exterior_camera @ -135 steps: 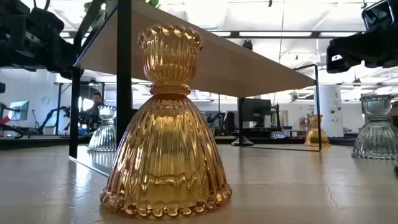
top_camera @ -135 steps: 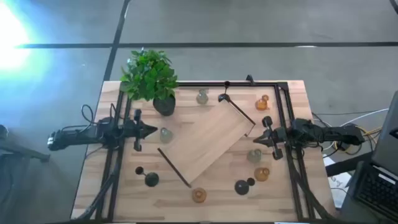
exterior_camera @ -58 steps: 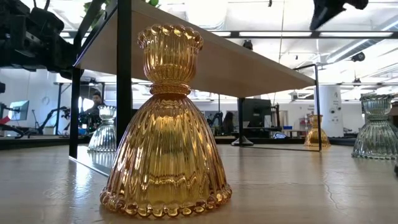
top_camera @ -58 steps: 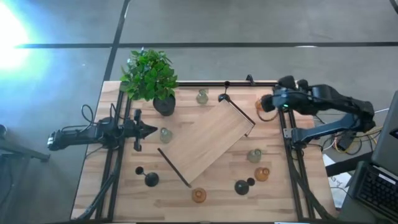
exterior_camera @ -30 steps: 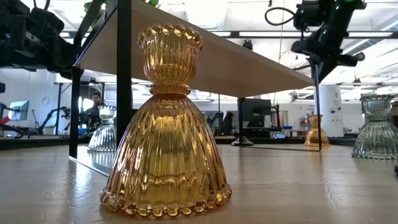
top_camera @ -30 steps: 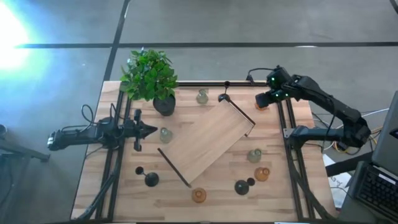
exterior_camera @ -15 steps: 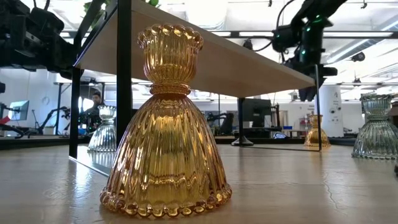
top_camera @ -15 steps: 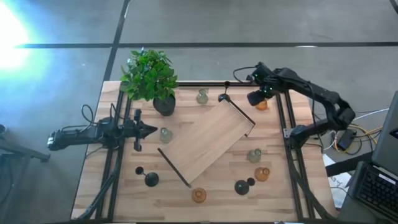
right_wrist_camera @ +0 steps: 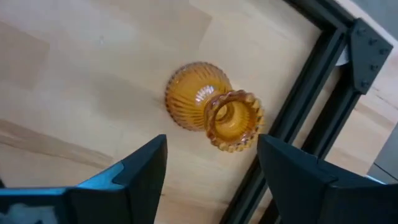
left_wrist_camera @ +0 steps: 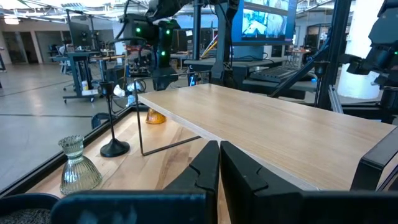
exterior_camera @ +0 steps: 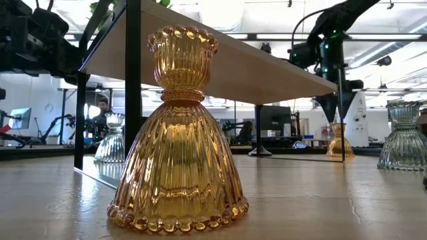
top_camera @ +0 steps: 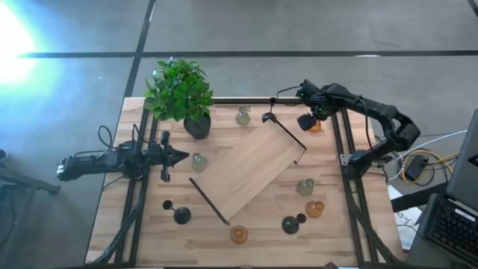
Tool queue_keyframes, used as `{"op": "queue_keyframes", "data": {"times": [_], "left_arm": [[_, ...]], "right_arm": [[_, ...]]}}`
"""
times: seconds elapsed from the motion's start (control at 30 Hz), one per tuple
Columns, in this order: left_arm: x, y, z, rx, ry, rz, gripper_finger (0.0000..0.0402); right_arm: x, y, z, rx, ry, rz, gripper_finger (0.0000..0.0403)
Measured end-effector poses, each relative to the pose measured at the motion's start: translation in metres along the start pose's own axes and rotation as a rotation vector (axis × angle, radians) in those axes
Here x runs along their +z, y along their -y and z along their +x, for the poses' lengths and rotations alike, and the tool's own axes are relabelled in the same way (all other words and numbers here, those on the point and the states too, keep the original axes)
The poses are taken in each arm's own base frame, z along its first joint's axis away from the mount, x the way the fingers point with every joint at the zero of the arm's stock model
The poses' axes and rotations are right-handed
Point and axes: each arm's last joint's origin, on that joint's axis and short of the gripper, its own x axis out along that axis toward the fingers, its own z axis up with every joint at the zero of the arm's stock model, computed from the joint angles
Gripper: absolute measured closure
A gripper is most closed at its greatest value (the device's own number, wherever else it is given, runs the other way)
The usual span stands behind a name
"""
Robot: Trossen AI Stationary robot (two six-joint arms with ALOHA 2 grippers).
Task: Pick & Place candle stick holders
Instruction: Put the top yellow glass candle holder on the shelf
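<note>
In the right wrist view it is seen that the ribbed amber glass candle holder (right_wrist_camera: 211, 109) stands upright on the pale wooden table (right_wrist_camera: 74, 74), framed between the spread dark fingers (right_wrist_camera: 146, 171) and untouched by them; in the high view the same holder (top_camera: 317, 125) is half hidden under the right gripper (top_camera: 307, 119) at two o'clock of the table. From the low view, a second amber holder (exterior_camera: 177, 133) fills the foreground and the raised wooden shelf board (exterior_camera: 220, 63) blocks much behind it. At nine o'clock the left gripper (top_camera: 181, 156) is held shut on nothing, beside a pale green-grey glass holder (top_camera: 199, 161). At eleven o'clock a black pot with a green plant (top_camera: 181, 93) is seen. The right gripper is opened wide, holding nothing.
</note>
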Motion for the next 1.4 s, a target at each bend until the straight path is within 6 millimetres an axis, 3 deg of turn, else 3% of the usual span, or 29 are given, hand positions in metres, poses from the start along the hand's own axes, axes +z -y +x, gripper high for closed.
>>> {"op": "queue_keyframes", "data": {"times": [0.27,0.63,0.93,1.4], "left_arm": [[0.000,0.000,0.000,0.000,0.000,0.000,0.0383],[0.000,0.000,0.000,0.000,0.000,0.000,0.0383],[0.000,0.000,0.000,0.000,0.000,0.000,0.0383],[0.000,0.000,0.000,0.000,0.000,0.000,0.0383]], "right_arm": [[-0.007,-0.001,0.010,-0.001,0.015,0.001,0.0206],[-0.003,-0.002,0.006,0.029,0.047,-0.034,0.0257],[0.001,-0.006,-0.001,0.035,0.079,-0.091,0.0266],[0.004,-0.012,0.021,0.021,0.049,-0.177,0.0266]]}}
